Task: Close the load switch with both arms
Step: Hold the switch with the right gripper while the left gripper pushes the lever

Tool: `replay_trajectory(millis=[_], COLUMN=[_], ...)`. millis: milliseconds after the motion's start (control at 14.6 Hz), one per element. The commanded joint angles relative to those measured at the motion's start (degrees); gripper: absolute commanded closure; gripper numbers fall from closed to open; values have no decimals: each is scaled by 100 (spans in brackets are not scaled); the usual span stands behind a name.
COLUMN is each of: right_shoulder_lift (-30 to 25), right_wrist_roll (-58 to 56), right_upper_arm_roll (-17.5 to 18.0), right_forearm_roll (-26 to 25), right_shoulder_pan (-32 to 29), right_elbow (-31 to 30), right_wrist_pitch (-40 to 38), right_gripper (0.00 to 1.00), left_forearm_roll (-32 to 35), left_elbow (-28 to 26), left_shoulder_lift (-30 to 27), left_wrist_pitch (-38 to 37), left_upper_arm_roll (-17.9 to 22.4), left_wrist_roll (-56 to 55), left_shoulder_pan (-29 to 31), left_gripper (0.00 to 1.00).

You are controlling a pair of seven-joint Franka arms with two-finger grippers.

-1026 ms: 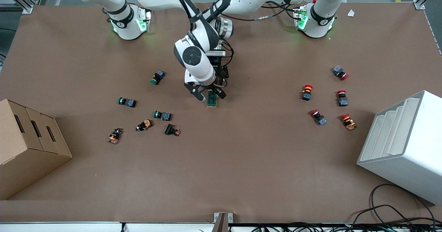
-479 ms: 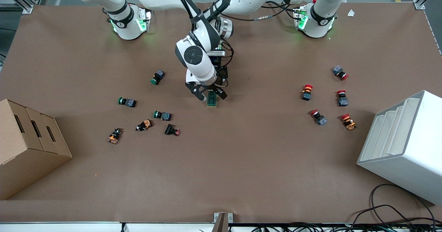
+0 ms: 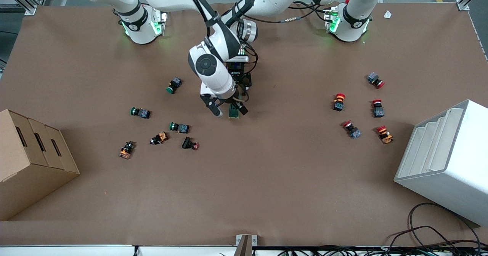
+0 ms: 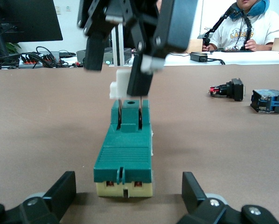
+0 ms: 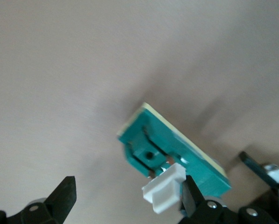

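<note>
Front view: the switch (image 3: pixel 233 111) is lying mid-table, both grippers crowding it; the cardboard box (image 3: pixel 30 160) and white bin (image 3: pixel 450 157) are showing nothing inside.

Left wrist view: the left gripper (image 4: pixel 125 198) is straddling the base, fingers wide, while the lever (image 4: pixel 122 84) is standing raised — not closed.

Right wrist view: the right gripper (image 5: pixel 130 198) is spread wide, one finger (image 5: pixel 195 198) touching the lever.

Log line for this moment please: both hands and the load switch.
load switch: on table, white lever raised | right hand: open, one finger at lever | left hand: open, straddling switch end
</note>
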Motion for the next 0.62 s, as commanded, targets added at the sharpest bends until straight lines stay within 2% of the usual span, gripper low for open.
replay_trajectory(millis=[0, 342, 547], right_shoulder_lift=[104, 209, 394], right_wrist_roll=[41, 67, 85], right_upper_arm_roll=[21, 21, 21], right_forearm_roll=[70, 52, 52], right_shoulder_pan=[-141, -124, -150], right_elbow=[354, 363, 582], right_wrist_pitch=[-217, -173, -164], right_gripper=[0, 0, 0], left_forearm_roll=[45, 18, 10], left_elbow=[213, 125, 125], left_shoulder_lift=[399, 391, 408], left_wrist_pitch=[283, 283, 283], left_upper_arm_roll=[26, 26, 35], left_wrist_roll=[160, 151, 142], left_shoulder_pan=[39, 21, 39], left_gripper=[0, 0, 0])
